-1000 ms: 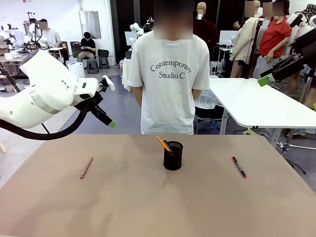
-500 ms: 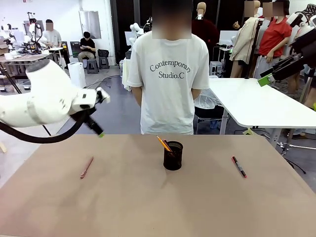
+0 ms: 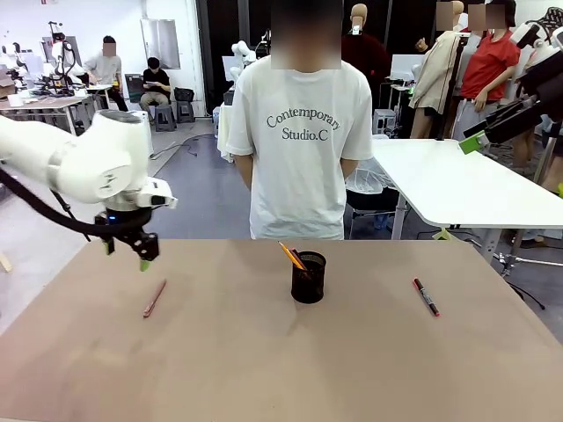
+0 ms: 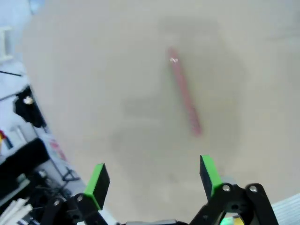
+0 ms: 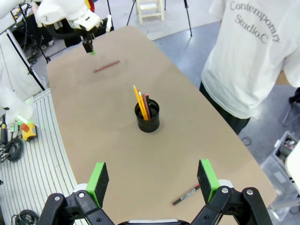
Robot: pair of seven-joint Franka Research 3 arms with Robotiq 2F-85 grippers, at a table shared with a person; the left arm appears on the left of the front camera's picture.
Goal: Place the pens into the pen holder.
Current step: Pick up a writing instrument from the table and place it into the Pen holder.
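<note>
In the front view the left gripper (image 3: 126, 255) hangs well above the table (image 3: 264, 369) near its far left edge, fingers pointing down, and the angle does not show how wide they stand. The pink pen (image 3: 154, 298) lies flat on the table just below and a little to the right of the fingertips, clear of them. The pen holder (image 3: 308, 278) stands upright well off to the gripper's right, at mid-table in front of the person (image 3: 303, 132), with the pencil (image 3: 291, 255) leaning out of it. The marker (image 3: 427, 297) lies farther right again. In the left wrist view the left gripper (image 4: 153, 171) has its jaws spread wide with nothing between them. The pink pen (image 4: 184, 91) lies ahead of the fingertips, nearer the right-hand finger, its near end short of the pad. In the right wrist view the right gripper (image 5: 152, 176) is high above the table, jaws released and empty. The pen holder (image 5: 148, 117) sits far below, straight ahead between the two fingers, holding the pencil (image 5: 139, 101). The marker (image 5: 186, 194) lies on the table beside the right-hand finger, and the pink pen (image 5: 106, 66) lies far ahead to the left, close under the left gripper (image 5: 89, 47).
</note>
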